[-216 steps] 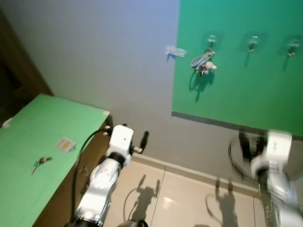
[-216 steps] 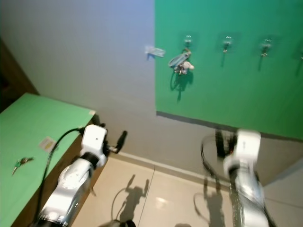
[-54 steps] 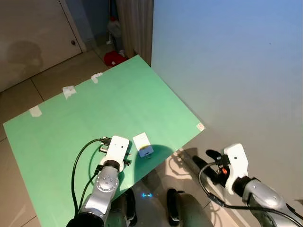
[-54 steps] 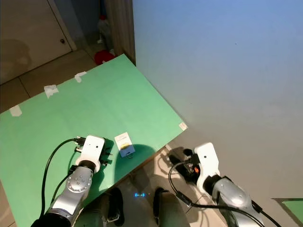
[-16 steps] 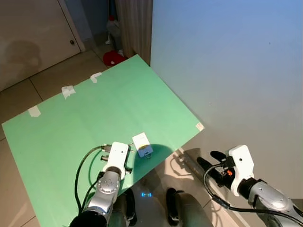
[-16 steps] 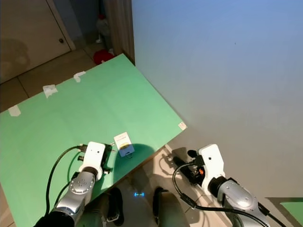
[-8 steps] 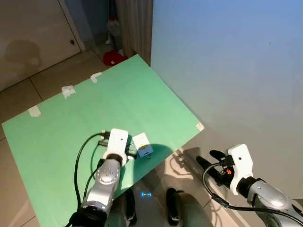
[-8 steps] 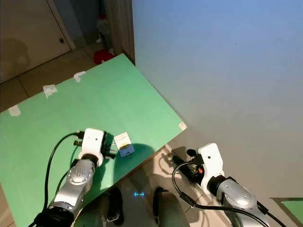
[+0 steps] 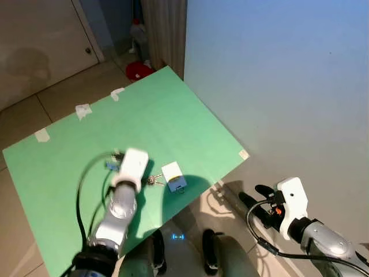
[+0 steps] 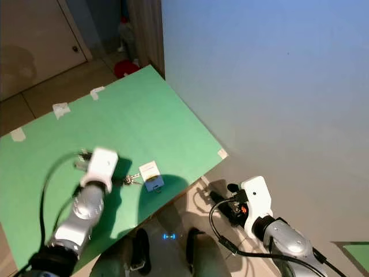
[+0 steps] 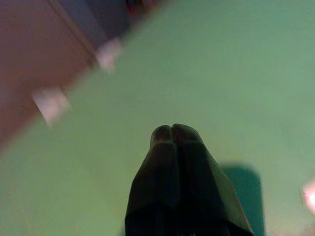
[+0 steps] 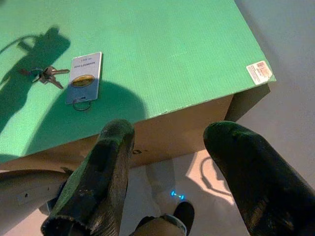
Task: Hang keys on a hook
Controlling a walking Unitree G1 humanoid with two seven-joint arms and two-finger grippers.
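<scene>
Lying small metal keys (image 12: 45, 74) beside tag (image 12: 84, 77)

table: its surface (image 9: 173, 121) runs from the wall's foot leftward.
keys: lie on the table (image 9: 153, 180), near its front edge.
tag card: on the table (image 9: 174, 175), just right of the keys.
left gripper: above the table (image 11: 172, 135), left of the keys.
right gripper: off the table's right corner (image 12: 167, 142), over the floor.

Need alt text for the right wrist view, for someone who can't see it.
A bunch of keys lies on a green tabletop beside a white tag with a ring. The right end effector hangs open off the table's edge, over the floor.
</scene>
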